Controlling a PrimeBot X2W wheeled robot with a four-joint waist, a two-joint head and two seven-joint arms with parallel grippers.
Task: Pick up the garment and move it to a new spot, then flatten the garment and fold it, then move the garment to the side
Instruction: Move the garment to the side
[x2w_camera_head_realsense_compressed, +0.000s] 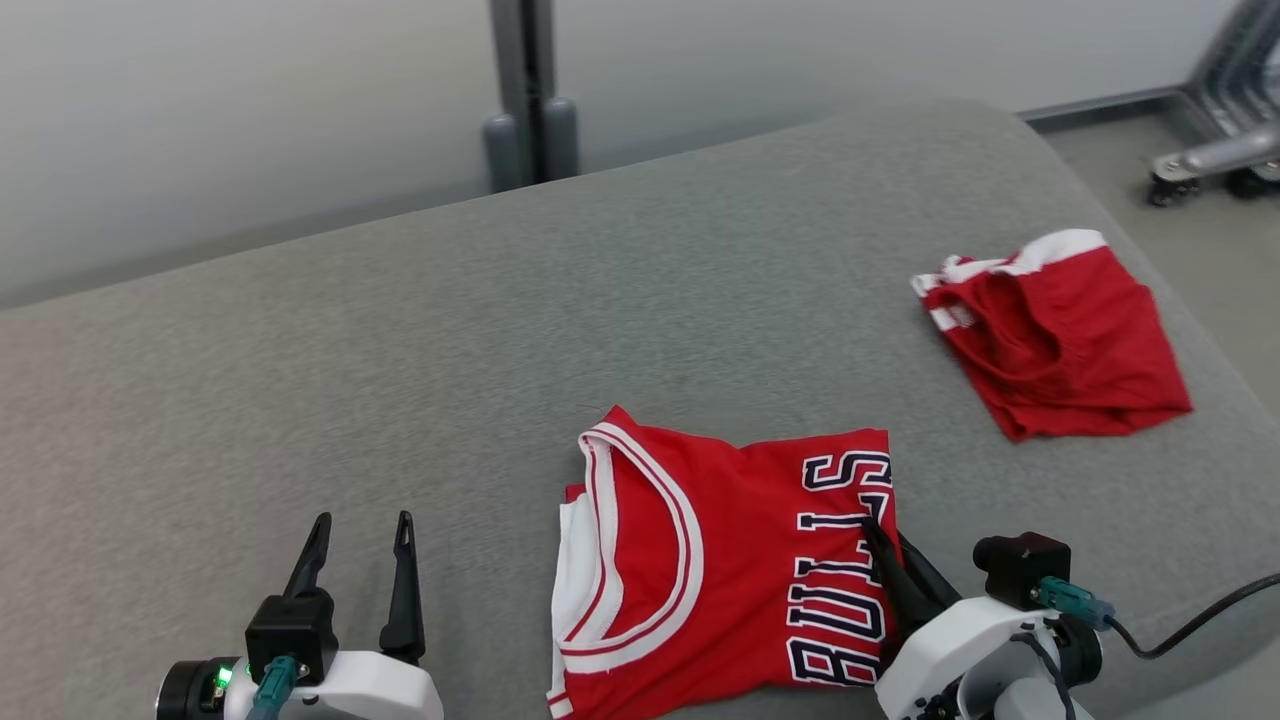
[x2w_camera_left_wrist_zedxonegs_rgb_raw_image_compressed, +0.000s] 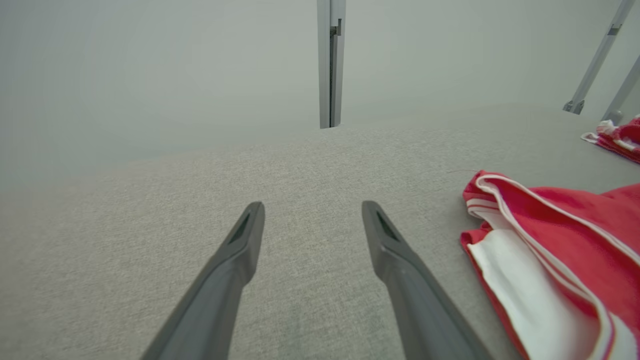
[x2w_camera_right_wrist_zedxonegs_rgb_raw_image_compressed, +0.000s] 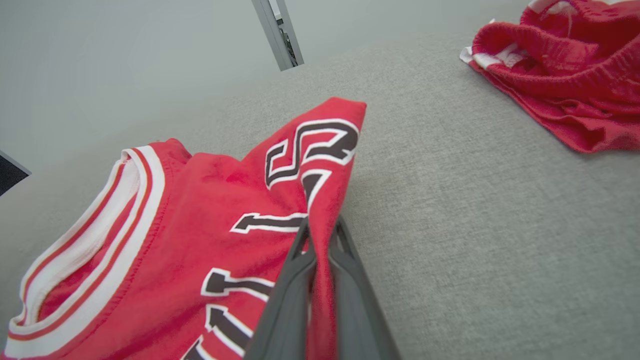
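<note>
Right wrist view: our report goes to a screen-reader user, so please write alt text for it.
The right arm's jaws are shut on the lettered edge of a red jersey, pinching up a fold. The jersey lies on a grey cushioned surface, with red shorts crumpled apart at upper right.

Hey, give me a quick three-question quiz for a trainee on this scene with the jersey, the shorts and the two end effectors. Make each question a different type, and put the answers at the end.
1. True or false: the right end effector is shut on an edge of the red basketball jersey with white trim and dark lettering.
2. Pick one. The left end effector is:
A) open, holding nothing, over the grey fabric surface
B) shut on the jersey's collar
C) shut on nothing
3. Fill in: the crumpled red shorts with a white waistband lie to the jersey's ____, on the robot's own sides.

Key: 1 true; 2 A; 3 right.
</note>
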